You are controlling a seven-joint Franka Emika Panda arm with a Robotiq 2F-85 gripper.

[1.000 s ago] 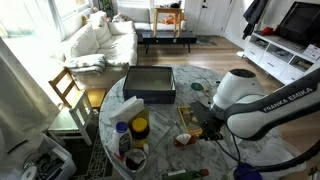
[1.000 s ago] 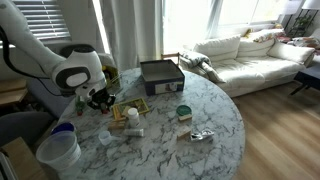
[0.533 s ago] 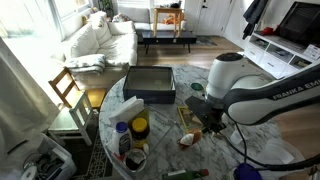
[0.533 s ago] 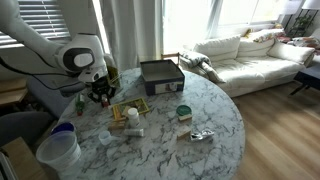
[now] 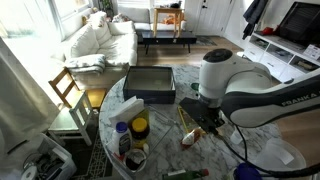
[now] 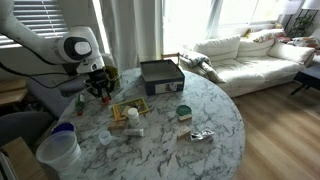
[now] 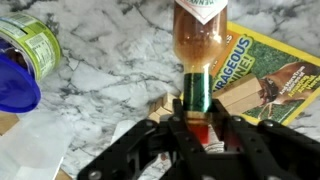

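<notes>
My gripper (image 7: 198,128) is shut on the green neck of a sauce bottle (image 7: 199,45), just above its red cap. The bottle has an amber body and a white label and points away from me over the marble table (image 7: 110,60). Beneath it lie a yellow illustrated booklet (image 7: 262,62) and pale wooden blocks (image 7: 238,95). In both exterior views the gripper (image 5: 203,120) (image 6: 100,88) is above the tabletop, with the bottle (image 5: 190,138) hanging below the fingers.
A dark square box (image 5: 150,84) (image 6: 160,74) sits near the table's far edge. A green tub with a blue lid (image 7: 22,58), a yellow-lidded jar (image 5: 140,127), a green-lidded can (image 6: 183,112), crumpled foil (image 6: 200,135) and a white bucket (image 6: 58,148) are around. A sofa (image 6: 250,55) stands beyond.
The gripper has risen with the bottle in it. Other objects have not moved.
</notes>
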